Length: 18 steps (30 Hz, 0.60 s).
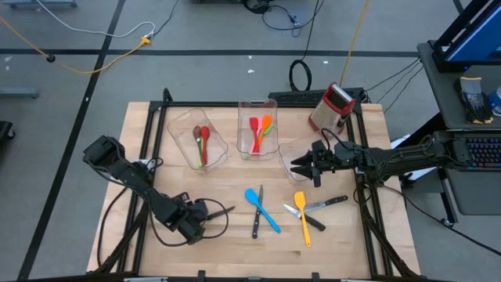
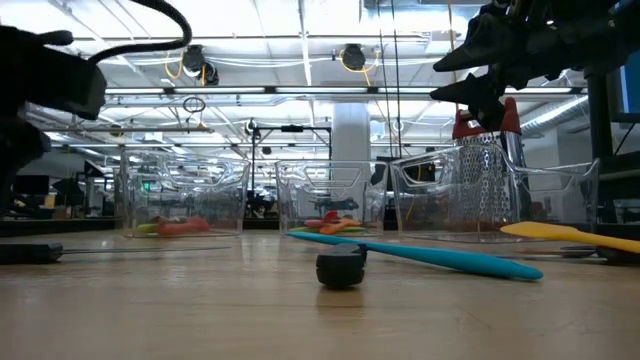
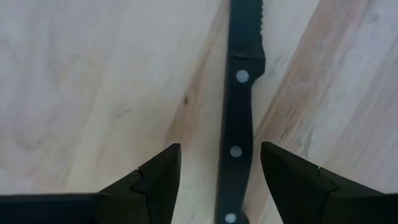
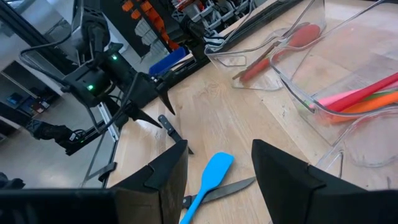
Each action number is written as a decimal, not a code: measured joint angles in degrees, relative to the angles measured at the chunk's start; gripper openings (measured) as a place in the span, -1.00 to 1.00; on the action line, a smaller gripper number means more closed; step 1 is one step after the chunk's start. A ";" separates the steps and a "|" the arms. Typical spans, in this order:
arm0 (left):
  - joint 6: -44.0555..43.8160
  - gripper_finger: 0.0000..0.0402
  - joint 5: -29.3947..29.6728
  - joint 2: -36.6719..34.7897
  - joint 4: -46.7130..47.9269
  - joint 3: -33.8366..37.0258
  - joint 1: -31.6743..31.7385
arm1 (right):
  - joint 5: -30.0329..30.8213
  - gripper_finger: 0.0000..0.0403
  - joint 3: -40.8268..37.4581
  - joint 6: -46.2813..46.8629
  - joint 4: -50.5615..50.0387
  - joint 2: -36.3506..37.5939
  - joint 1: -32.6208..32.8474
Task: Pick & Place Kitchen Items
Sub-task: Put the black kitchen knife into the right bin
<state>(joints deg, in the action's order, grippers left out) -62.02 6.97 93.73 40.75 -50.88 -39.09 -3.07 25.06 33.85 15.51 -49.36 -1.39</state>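
Note:
A black-handled knife [image 3: 236,143] lies flat on the wooden table [image 1: 156,125] at the near left. My left gripper [image 3: 219,150] points down over it, open. One finger stands on each side of the riveted handle without touching it. In the high view this gripper [image 1: 205,213] is near the table's front left, with the knife's blade [image 1: 223,210] sticking out toward the right. My right gripper [image 1: 304,164] hangs open and holds nothing, above the right clear bin [image 1: 291,160]. On the table also lie a blue spatula [image 1: 262,209], a yellow spatula [image 1: 302,218] and other knives [image 1: 257,223].
Three clear bins stand in a row at the back. The left bin [image 1: 188,125] holds red and brown spoons, and the middle bin [image 1: 244,117] holds red, orange and pink utensils. A red-topped grater [image 1: 333,106] stands at the far right. Bare wood lies in front of the left bin.

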 joint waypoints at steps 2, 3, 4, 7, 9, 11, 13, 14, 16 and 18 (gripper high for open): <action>-0.02 0.12 -0.23 0.00 -2.67 1.42 0.23 | 0.00 -0.15 0.00 0.00 0.00 0.02 0.00; -0.02 0.12 -0.49 0.00 -3.88 2.13 0.38 | 0.00 -0.15 0.00 0.00 0.00 0.02 0.00; 0.04 0.12 -0.95 -0.12 -5.41 2.73 0.59 | 0.00 -0.15 0.00 0.00 0.00 0.02 0.00; 0.87 0.12 -1.83 -0.42 -9.20 4.95 1.20 | 0.00 -0.15 0.00 0.00 0.00 0.00 -0.02; 1.59 0.12 -2.09 -0.44 -9.77 5.48 1.44 | 0.00 -0.15 0.00 0.00 0.02 0.02 0.00; 2.39 0.12 -2.12 -0.41 -9.45 5.62 1.83 | 0.00 -0.15 0.00 0.00 -0.04 0.02 0.00; 3.73 0.12 -2.85 -0.38 -9.33 5.60 2.39 | 0.02 -0.15 0.00 0.01 -0.03 0.01 -0.02; 4.65 0.10 -3.05 -0.37 -9.33 5.60 2.63 | 0.02 -0.15 0.00 0.02 -0.02 0.01 0.00; 5.92 0.03 -3.57 -0.35 -9.27 5.65 3.10 | 0.02 -0.15 0.00 0.00 0.00 0.02 -0.02; 6.73 -0.09 -4.19 -0.33 -9.06 5.69 3.55 | 0.02 -0.15 0.00 0.02 -0.02 0.02 -0.02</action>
<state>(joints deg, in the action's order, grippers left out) -55.29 2.78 93.40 31.69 -45.19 -35.54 -3.05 25.06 33.87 15.49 -49.34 -1.41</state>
